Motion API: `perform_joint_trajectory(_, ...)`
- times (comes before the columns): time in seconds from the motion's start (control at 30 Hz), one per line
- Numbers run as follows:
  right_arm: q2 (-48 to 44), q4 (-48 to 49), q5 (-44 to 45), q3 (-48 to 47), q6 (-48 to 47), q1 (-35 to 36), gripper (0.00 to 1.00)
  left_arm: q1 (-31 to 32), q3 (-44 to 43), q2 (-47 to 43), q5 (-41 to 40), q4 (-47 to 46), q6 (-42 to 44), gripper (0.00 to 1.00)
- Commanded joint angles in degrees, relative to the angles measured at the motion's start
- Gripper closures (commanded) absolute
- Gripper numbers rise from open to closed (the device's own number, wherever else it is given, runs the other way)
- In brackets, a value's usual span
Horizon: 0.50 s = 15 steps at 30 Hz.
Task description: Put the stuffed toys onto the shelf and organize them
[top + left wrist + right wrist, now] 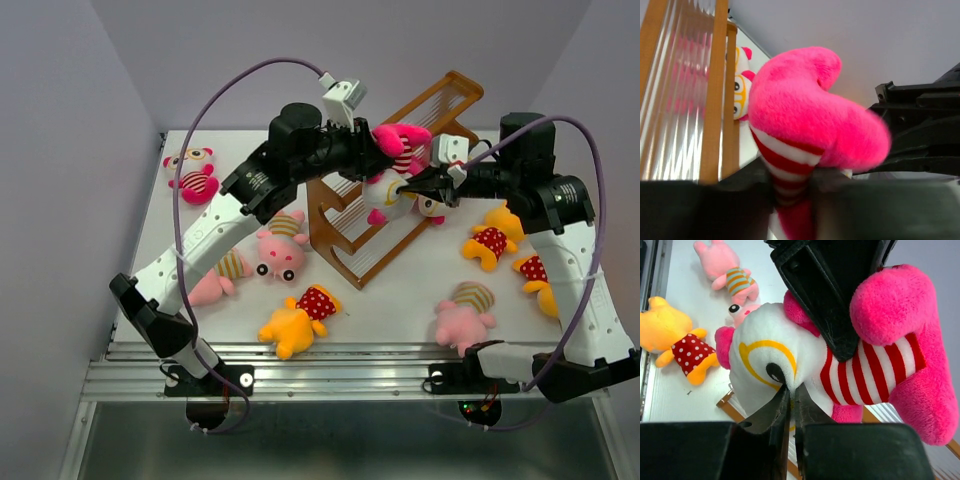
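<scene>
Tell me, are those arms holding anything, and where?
Both hold one pink toy: left jaws on its striped body, right jaws pinching its white face.

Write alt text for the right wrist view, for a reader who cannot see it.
The right gripper pinches the white face of a stuffed toy in a red-striped shirt, while a black finger of the left gripper lies against its body. Other toys lie on the table.

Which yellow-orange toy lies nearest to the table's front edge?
The yellow-orange toy at front left; the other two lie close together further back, on the right.
</scene>
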<state>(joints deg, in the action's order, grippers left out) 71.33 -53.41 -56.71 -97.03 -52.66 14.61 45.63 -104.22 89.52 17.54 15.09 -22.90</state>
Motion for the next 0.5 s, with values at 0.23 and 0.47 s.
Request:
perform_joint_trajectory(0.23,-2.60,18.15,3.44,1.86,28.35,0.59,0.38,-3.69,9.46,-11.54,-4.00,-16.80,-6.27,1.00)
perform_joint_trajectory(0.47,-1.11,27.89,5.38,0.88,52.35,0.59,0.14,-10.81,24.56,-24.20,-6.90,-34.66,-16.46,1.00)
